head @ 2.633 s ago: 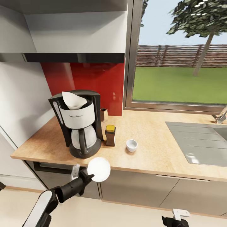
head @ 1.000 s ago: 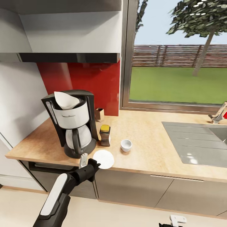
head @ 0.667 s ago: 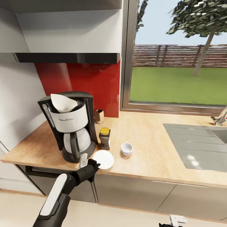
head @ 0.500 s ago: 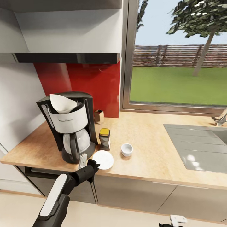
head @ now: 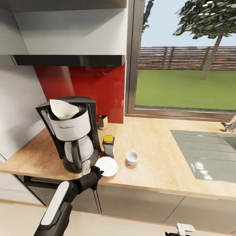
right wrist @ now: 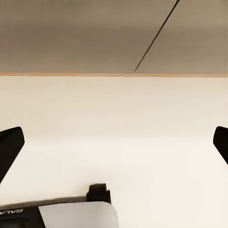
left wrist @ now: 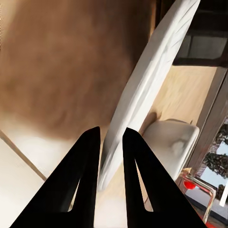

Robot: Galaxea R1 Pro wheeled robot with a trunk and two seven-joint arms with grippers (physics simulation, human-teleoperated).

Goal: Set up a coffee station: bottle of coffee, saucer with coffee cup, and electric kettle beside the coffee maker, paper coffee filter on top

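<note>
Coffee maker (head: 72, 131) upright on the kitchen countertop (head: 157, 157), close to the wall end, with the paper coffee filter (head: 64, 109) seated in its top basket. Bottle of coffee (head: 108, 146) just beside the coffee maker, on the side toward the window, yellow lid up. Small brown box (head: 103, 122) behind the bottle, against the red backsplash (head: 95, 88). Saucer (head: 107, 166) (left wrist: 147, 90) in front of the bottle and near the coffee maker's base, at the counter's front edge; resting on the worktop or a shade above it, cannot tell which. Left gripper (head: 94, 169) (left wrist: 111, 142) clamped on the saucer's near rim, the rim pinched between the two dark fingers (left wrist: 88, 161) in the left wrist view. Coffee cup (head: 132, 157) (left wrist: 173, 145) on the counter beyond the saucer from the coffee maker, apart from both. Sink (head: 209, 154) well apart from the coffee maker, at the counter's far end. Right gripper (right wrist: 114, 152) spread wide, low by the pale floor (right wrist: 118, 118) and grey cabinet fronts (right wrist: 95, 38), grasping nothing.
</note>
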